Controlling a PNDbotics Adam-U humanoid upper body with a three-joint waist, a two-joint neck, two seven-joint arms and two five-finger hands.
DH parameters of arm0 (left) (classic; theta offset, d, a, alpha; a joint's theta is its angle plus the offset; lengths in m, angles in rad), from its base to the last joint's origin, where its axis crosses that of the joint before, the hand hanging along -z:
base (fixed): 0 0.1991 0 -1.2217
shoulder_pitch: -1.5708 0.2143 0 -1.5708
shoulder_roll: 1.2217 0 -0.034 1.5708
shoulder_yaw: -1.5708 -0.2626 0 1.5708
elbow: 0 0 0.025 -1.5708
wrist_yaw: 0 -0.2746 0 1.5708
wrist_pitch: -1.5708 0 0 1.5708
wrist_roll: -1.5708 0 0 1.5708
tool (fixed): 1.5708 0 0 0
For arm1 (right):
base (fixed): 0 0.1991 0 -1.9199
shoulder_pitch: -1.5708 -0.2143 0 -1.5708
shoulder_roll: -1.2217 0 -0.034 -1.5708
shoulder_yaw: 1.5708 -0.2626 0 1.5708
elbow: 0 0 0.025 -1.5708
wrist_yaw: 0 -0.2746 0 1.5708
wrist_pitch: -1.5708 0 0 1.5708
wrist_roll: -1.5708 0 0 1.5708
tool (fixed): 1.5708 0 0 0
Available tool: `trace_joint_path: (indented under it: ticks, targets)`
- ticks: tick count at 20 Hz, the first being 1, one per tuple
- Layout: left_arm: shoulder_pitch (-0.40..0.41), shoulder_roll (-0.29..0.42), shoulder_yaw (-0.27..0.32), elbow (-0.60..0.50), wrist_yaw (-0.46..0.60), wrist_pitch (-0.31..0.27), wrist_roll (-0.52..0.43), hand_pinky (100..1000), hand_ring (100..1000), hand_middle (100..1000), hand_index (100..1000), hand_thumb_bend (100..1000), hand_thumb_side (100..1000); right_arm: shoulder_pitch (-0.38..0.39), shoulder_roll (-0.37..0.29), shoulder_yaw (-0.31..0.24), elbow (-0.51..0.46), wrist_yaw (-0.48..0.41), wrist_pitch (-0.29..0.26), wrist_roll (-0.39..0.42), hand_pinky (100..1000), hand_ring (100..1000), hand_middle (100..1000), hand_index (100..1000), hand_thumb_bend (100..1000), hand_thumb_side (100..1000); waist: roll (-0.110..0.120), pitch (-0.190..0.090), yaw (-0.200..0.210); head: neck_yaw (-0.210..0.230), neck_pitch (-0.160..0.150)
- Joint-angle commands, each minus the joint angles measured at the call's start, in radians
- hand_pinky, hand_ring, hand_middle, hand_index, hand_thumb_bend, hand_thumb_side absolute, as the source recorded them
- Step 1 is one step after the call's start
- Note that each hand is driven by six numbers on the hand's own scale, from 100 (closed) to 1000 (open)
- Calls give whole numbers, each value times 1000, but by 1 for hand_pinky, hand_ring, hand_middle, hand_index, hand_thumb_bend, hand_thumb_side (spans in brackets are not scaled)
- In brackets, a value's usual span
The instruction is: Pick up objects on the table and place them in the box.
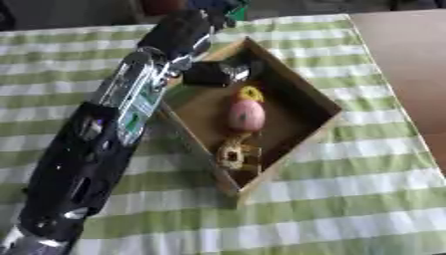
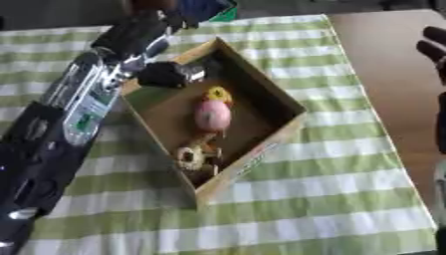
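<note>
Looking down through the left eye view, the head camera showed a cardboard box [image 1: 300, 94] lying askew on a green-and-white striped cloth [image 1: 348, 199], its open top facing up. Inside it lay a pink egg-shaped thing [image 1: 247, 114] near the middle, a small yellow thing [image 1: 251, 92] just beyond it, and a tan ring-shaped thing [image 1: 233, 153] toward the near corner. The left arm [image 1: 104, 139] ran up from the lower left corner along the box's left wall. Its left hand [image 1: 213, 73] hung over the far left corner of the box, dark and blurred against the cardboard; whether its fingers were straight or curled round anything could not be told. A brown bare tabletop [image 1: 405, 55] showed at the upper right, past the cloth's edge. No right hand appeared in this view.

The right eye view gave nearly the same scene, with the box shifted a little toward the left of the picture and the same three things lying inside it. What it added was the right hand [image 2: 433, 47] at the right edge, over the bare tabletop and well apart from the box, with dark fingers pointing up and relaxed, holding nothing. It also showed a green and blue shape [image 2: 213, 9] at the top edge beyond the cloth, too blurred to make out.
</note>
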Motion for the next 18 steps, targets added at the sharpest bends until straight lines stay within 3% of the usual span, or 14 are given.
trace_joint_path:
  ticks: [1,2,4,8,13,18]
  targets:
    - [-16,57,54,-108,240,89,164,451,729,712,872,100,1000,-4,-12,-11,-20,-3,-3,-4,768,729,518,757,100,1000,-6,-29,5,-9,0]
    - [-10,76,65,-136,334,107,211,388,676,688,857,100,1000,-2,-13,-12,-20,-2,-4,-5,767,730,519,757,100,1000,-5,-31,9,-12,4]
    - [12,123,83,-198,519,119,296,369,651,680,851,100,1000,0,-16,-13,-20,-1,-5,-8,767,730,519,758,100,1000,-5,-37,19,-18,12]
    - [89,231,126,-316,793,101,413,397,641,660,840,100,1000,0,-26,-17,-20,2,-11,-16,766,732,522,758,100,1000,-6,-45,35,-34,23]
    - [187,303,192,-452,986,68,546,434,644,656,831,100,987,-6,-35,-18,-20,3,-22,-22,765,732,524,759,100,1000,-10,-52,49,-50,35]
    - [294,334,242,-552,1078,30,636,457,658,658,830,100,969,-13,-40,-18,-20,2,-28,-27,765,734,527,761,100,1000,-15,-57,67,-60,50]
